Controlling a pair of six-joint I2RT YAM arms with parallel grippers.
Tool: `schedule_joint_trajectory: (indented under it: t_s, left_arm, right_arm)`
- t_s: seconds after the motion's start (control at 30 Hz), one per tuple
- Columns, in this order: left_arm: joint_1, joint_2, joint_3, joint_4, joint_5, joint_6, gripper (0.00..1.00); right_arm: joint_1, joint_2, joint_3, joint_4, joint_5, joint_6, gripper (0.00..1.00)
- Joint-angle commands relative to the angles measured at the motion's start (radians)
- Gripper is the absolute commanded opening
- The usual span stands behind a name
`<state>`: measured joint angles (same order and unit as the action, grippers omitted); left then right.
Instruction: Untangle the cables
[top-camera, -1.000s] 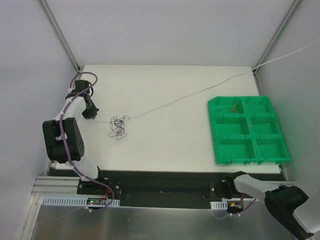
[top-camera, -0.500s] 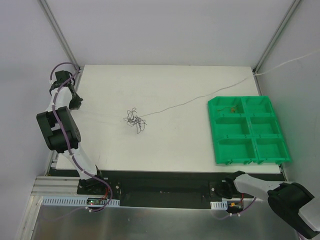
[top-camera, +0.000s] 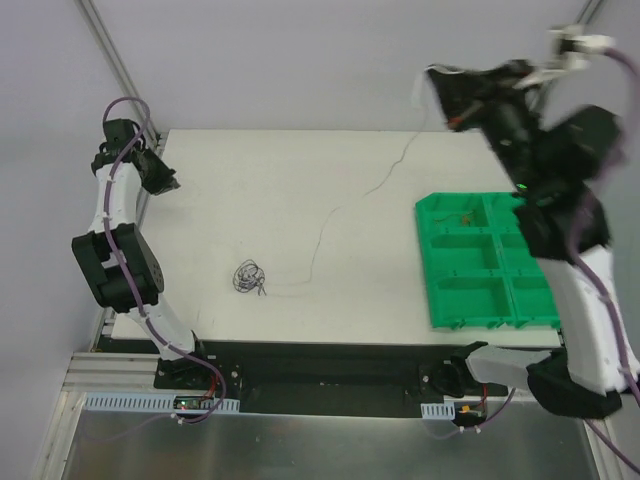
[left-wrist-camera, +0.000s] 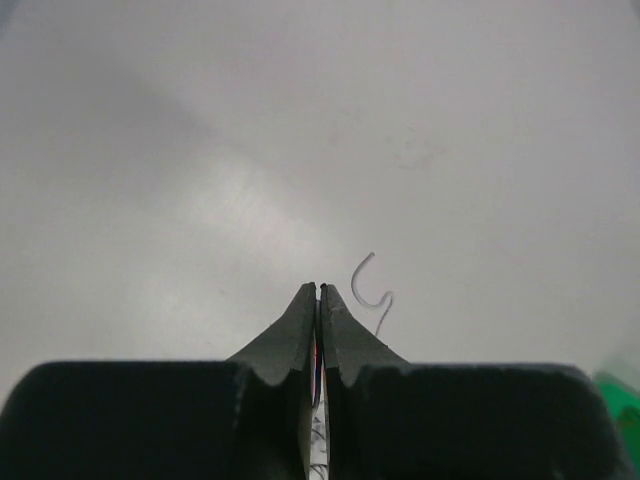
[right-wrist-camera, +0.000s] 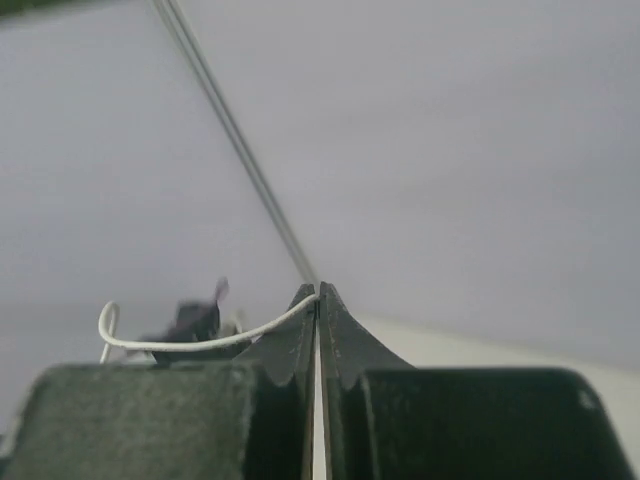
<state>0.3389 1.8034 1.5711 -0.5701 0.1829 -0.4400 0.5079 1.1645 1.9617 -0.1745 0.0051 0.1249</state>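
A small loopy knot of dark cables lies on the white table, left of middle. A long whitish cable runs from the knot up to my right gripper, which is raised high over the table's back right. In the right wrist view the right gripper is shut on this whitish cable. My left gripper is at the far left back of the table. In the left wrist view the left gripper is shut with a hair-thin dark and red strand between its jaws. A curled whitish wire end shows beside it.
A green tray with several compartments stands at the right of the table; one back compartment holds a small orange item. The raised right arm hangs over the tray. Grey walls and metal posts enclose the table.
The right arm has come down from higher up at the right, but is still high at the back, holding the whitish cable. The left gripper moved back. The knot slid toward the front left.
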Motion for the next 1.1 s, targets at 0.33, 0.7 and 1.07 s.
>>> schedule_joint_trajectory:
  t_s: [0.33,0.7,1.07]
  left_arm:
    - [-0.256,-0.383,0.122,-0.013,0.311,-0.307,0.0]
    - [-0.328,-0.392,0.369,0.026,0.477,-0.347,0.0]
    - [-0.37,-0.372,0.458,0.078,0.573,-0.445,0.0]
  right_arm:
    - [0.055,0.291,-0.633,-0.313,-0.452,-0.071,0.0]
    - [0.064,0.52,-0.405,-0.643,-0.28,-0.238,0.49]
    - [0.234,0.475,-0.505,0.231,-0.373,-0.119,0.84]
